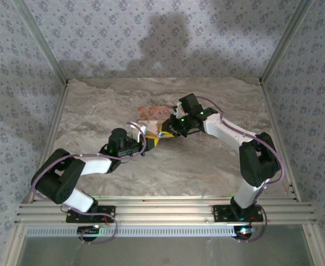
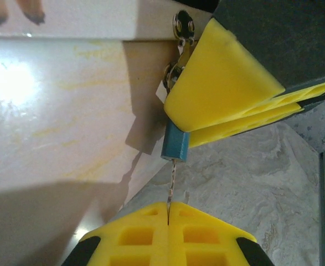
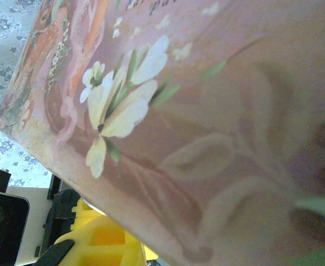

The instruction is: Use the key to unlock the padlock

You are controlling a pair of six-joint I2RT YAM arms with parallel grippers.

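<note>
Pinched fully shut, left claw (image 2: 168, 206), on the key (image 2: 171, 180), seen edge-on as a thin metal strip rising from between the yellow pads. Meeting the strip's upper end: the underside of the padlock (image 2: 175, 142), a small blue-grey block just beside the pink box (image 3: 179, 111), near the middle of the desk (image 1: 217, 166). Narrowed over the block's top, right claw (image 2: 187, 124), apparently gripping it.

Judged step: key's tip only at the keyhole, turn not yet made. Next: push the key further into the padlock, then turn it, block held steady, without bending the thin blade.

From the left wrist, the key-to-lock junction and metal fittings (image 2: 180, 25) above it. From overhead, both arms converging at the box. From the right wrist, the box's flower print close up.
</note>
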